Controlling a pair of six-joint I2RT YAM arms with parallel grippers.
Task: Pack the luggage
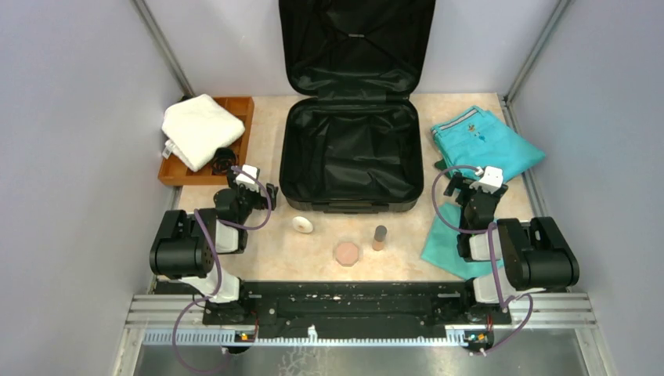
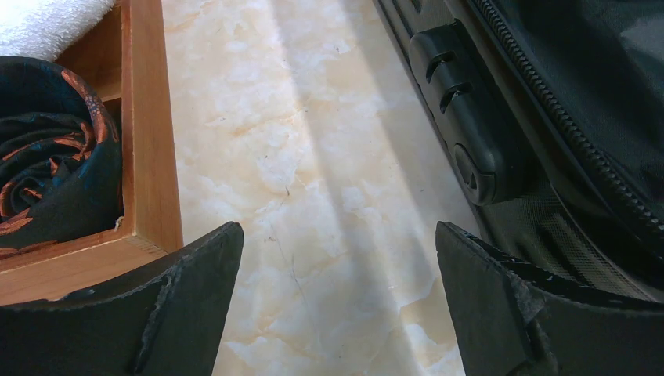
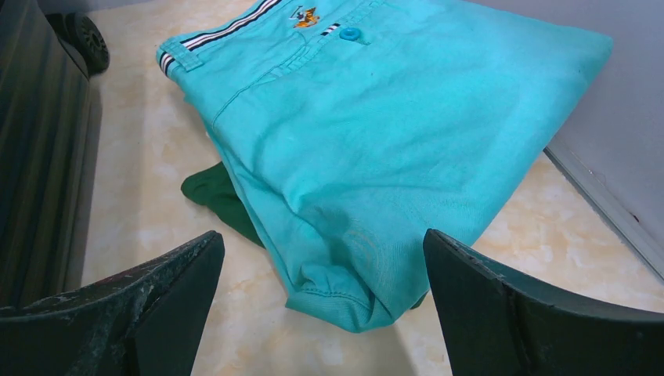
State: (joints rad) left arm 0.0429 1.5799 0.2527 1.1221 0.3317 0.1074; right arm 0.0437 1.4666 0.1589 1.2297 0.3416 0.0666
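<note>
Top external, luggage (image 1: 349, 153) open, lid upright; turquoise trousers (image 1: 487, 141) beside

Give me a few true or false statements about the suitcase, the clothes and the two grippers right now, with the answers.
1. The luggage lies open with nothing packed in it. True.
2. The white towel is packed in the luggage. False: it lies in the wooden tray, left of the luggage.
3. The teal trousers lie folded to the right of the luggage. True.
4. The right gripper is shut on the trousers. False: its jaws stand open and hold nothing.
5. The left gripper has its jaws open. True.
</note>
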